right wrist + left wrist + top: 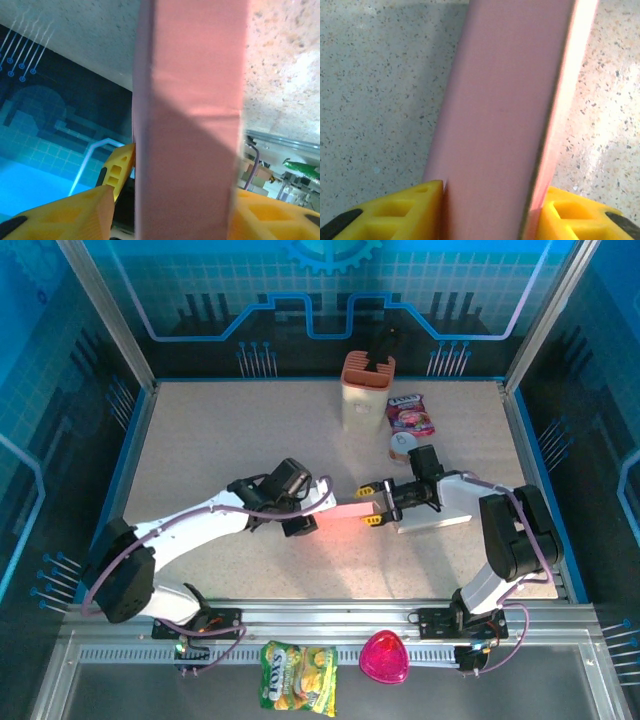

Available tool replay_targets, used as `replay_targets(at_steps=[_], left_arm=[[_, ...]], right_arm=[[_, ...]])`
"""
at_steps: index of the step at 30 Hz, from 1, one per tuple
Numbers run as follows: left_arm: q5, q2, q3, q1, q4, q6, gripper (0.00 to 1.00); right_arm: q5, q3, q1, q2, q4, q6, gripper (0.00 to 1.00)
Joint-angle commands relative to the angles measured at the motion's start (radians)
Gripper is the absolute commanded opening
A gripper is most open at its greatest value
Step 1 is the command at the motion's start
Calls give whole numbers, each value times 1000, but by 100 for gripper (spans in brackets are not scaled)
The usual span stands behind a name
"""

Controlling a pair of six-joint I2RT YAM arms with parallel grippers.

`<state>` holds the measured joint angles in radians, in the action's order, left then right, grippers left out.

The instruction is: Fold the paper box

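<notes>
Speckled beige table [200, 455], walled by blue panels in an aluminium frame, seen from the top: the pink paper box [345, 510] hangs at mid-table, between the left gripper [305, 512] and the right gripper [372, 508], the left pinching one end, the right open around the other. Bare surface lies open to the left and far left. The right arm stands near the right wall. At the far edge are an orange container [367, 390], a purple packet [411, 412] with print too small to read, and a white cup [403, 445]. On the near ledge lie a yellow-green packet [297, 676] marked "LAY'S" and a pink heart-shaped item [385, 657]. Left wrist: yellow fingers [415, 210] press both sides of the paper box [505, 115], bare table either side. Right wrist: yellow fingers [75, 212] stand open around the paper box [192, 125].
</notes>
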<state>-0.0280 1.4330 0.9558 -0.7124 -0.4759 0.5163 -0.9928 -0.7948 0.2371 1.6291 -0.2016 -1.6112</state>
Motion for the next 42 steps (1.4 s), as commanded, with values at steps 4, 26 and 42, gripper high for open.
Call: replay_targets(at_steps=[4,26,42], left_arm=[[-94,59,62,26,-73,-61,42],[-131,127,118,79,-118,-304,43],[-127,154,149,81,-120,-306,45]], right_arm=[[69,-64,-43,-38,-95,45,60],[838,-29,313,-440,-77,168,58],[821,-33,350,-256,68,141,54]])
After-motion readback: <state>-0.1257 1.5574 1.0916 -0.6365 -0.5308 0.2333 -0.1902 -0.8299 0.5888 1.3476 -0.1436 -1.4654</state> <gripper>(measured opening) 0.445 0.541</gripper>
